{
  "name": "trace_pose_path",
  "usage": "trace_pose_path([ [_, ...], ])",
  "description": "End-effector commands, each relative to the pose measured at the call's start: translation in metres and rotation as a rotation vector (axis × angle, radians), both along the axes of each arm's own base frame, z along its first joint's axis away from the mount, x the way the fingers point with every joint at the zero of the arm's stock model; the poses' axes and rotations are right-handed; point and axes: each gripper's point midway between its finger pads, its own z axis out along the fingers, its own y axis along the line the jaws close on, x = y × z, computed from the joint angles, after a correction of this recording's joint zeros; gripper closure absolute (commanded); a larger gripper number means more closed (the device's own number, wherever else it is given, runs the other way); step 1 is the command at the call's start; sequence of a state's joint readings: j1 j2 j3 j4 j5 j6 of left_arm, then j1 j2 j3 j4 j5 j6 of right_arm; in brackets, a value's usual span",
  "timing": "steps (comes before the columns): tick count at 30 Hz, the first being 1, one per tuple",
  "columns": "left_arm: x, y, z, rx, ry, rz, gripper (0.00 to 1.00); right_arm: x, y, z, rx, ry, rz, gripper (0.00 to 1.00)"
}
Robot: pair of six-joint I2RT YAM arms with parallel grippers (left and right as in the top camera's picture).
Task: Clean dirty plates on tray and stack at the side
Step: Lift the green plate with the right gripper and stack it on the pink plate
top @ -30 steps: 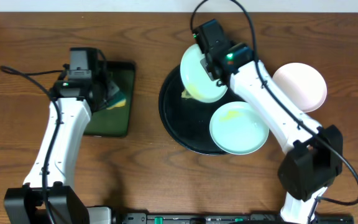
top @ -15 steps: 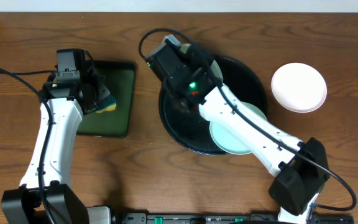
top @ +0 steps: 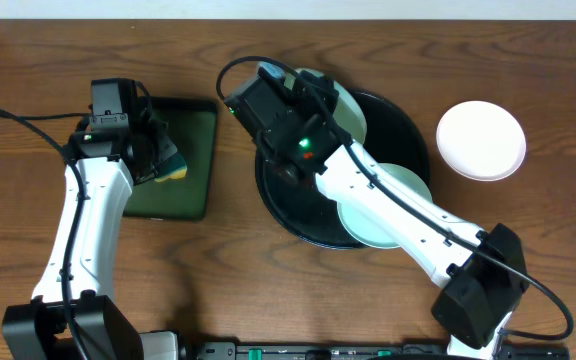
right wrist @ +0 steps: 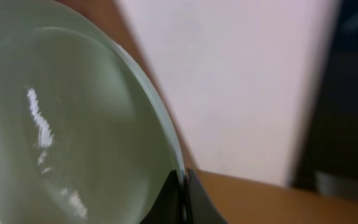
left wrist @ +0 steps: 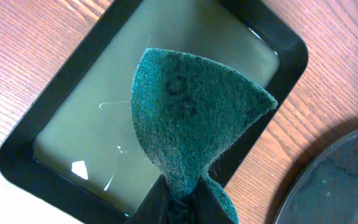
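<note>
Left gripper (left wrist: 182, 199) is clamped tight on a green sponge (left wrist: 191, 118). The pad is pinched at its bottom end btwn the fingers and fans out above them. It hangs over the small rect. tray (left wrist: 291, 59), black rim w/ green inside, not touching it as far as can be seen. From overhead the sponge shows a yellow side too.

Right gripper (right wrist: 182, 186) has its jaws closed on the rim of a pale mint plate (right wrist: 73, 124) — thin edge nipped btwn the two fingertips, glossy inside w/ light glints. Overhead, that plate (top: 348, 105) sits tilted, up off the surface, over the back-left part of the round black tray (top: 403, 130). The right arm reaches diagonally across the tray to hold it.

Second plate (top: 413, 190), pale blue-green, lies flat on the round tray's front-right part — mostly covered by the arm, so its surface can't be judged.

Third plate (top: 481, 140), white, rests on the wood table (top: 228, 260) to the right of the round tray, near it but apart.
</note>
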State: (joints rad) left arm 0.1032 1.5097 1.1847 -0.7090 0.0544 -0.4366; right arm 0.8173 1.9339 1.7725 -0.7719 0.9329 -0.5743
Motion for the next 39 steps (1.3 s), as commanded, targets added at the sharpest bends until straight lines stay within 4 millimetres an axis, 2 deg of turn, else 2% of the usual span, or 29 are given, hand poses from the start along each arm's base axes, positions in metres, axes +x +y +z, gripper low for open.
trace_pose_path([
  [1,-0.004,0.001,0.000,0.002,0.009,-0.012,0.93,-0.002,0.016,-0.033,0.334,0.232,0.091,0.99],
  [2,-0.005,0.001,-0.001,0.002,0.013,-0.013,0.92,0.003,0.010,-0.037,0.424,0.256,0.049,0.99],
  [4,-0.006,0.001,-0.001,0.001,0.017,-0.012,0.92,0.019,-0.016,-0.041,0.590,0.262,-0.089,0.99],
  [7,-0.006,0.001,-0.001,0.001,0.018,-0.012,0.92,0.038,-0.064,-0.051,0.803,0.315,-0.261,0.99],
  [11,-0.006,0.001,-0.001,0.001,0.018,-0.012,0.92,0.047,-0.134,-0.062,1.025,0.435,-0.407,0.99],
  [15,-0.006,0.001,-0.001,0.001,0.017,-0.012,0.92,0.043,-0.224,-0.073,1.116,0.441,-0.611,0.99],
  [18,-0.006,0.001,-0.001,0.001,0.017,-0.012,0.92,0.034,-0.282,-0.081,1.159,0.402,-0.772,0.99],
  [23,-0.006,0.001,-0.001,0.000,0.018,-0.012,0.93,0.015,-0.356,-0.102,1.245,0.310,-1.005,0.99],
  [27,-0.006,0.001,-0.001,0.001,0.017,-0.012,0.92,0.004,-0.391,-0.125,1.302,0.241,-1.125,0.99],
  [32,-0.006,0.001,-0.001,0.001,0.017,-0.012,0.92,-0.003,-0.409,-0.150,1.321,0.196,-1.159,0.98],
  [35,-0.006,0.001,-0.001,0.001,0.017,-0.012,0.93,-0.001,-0.412,-0.151,1.324,0.179,-1.153,0.83],
  [37,-0.006,0.001,-0.001,0.001,0.017,-0.012,0.92,0.002,-0.411,-0.150,1.330,0.175,-1.143,0.50],
  [38,-0.006,0.001,-0.001,0.001,0.017,-0.012,0.92,0.003,-0.410,-0.150,1.339,0.179,-1.135,0.43],
  [39,-0.006,0.001,-0.001,0.001,0.017,-0.012,0.92,0.004,-0.406,-0.149,1.358,0.192,-1.123,0.40],
])
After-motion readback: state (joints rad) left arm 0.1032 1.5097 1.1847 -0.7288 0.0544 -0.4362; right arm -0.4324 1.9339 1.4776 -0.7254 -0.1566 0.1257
